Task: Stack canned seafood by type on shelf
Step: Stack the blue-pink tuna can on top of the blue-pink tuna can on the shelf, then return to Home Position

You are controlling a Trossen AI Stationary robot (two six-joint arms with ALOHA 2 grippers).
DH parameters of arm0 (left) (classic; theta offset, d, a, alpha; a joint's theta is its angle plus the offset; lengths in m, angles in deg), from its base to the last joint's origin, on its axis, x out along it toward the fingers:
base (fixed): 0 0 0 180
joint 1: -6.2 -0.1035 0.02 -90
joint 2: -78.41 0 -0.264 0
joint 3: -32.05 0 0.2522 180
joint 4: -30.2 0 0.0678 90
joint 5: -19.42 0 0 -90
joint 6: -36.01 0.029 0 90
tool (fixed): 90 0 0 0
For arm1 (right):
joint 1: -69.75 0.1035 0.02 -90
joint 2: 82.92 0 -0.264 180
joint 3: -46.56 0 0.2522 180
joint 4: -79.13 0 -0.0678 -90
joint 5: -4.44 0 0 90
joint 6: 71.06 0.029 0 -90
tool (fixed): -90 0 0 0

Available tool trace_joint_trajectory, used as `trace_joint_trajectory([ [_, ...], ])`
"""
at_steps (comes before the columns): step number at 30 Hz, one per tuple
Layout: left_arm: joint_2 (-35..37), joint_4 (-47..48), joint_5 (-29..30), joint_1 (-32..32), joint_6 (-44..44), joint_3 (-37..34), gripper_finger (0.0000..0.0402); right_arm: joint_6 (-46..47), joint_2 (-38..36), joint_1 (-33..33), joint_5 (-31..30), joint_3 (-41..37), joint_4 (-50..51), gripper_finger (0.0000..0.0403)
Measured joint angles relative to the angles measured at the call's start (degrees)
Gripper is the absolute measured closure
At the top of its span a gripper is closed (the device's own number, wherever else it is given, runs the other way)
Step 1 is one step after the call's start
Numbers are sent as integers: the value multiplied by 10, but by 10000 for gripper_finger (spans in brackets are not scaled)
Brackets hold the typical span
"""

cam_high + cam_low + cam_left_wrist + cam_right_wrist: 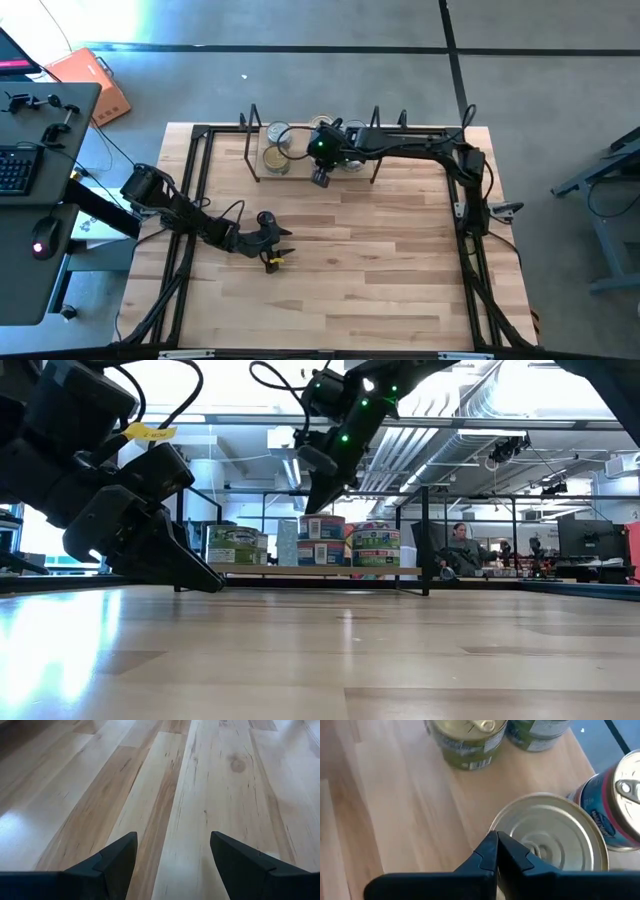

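The shelf (300, 165) is a low wooden board with black wire uprights at the table's far edge. Several tins stand on its board (300, 570): a gold-topped, green-labelled tin (467, 740), a silver-topped tin (555, 837) and a blue-and-red tin (620, 805). In the low view the tins (320, 540) stand in a row, some of them stacked. My right gripper (497, 847) is shut and hangs over the near rim of the silver-topped tin. My left gripper (172, 852) is open, low over bare tabletop on the left (280, 252), far from the shelf. My right gripper points down from above with its shut fingertips (490, 850) over the near rim of the silver-topped tin (520, 820). Whether the tips touch the lid, I cannot tell. The tin stands upright on the shelf.
Black wire uprights (425, 540) stand at the shelf's ends, close to my right arm. A black frame rail (195, 200) runs along the table's left side, with a desk and keyboard (15, 165) beyond it. A person (460, 545) sits in the room behind.
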Motion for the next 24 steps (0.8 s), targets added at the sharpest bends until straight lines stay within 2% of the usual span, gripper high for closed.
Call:
trace_joint_trajectory([
  [9,0,0,0,0,0,0,156,8,3,-2,-6,-2,-36,403],
  [15,0,0,0,0,-1,0,156,-6,6,3,-34,19,-27,403],
  [24,0,0,0,0,-6,0,156,-46,0,66,-146,94,57,403],
])
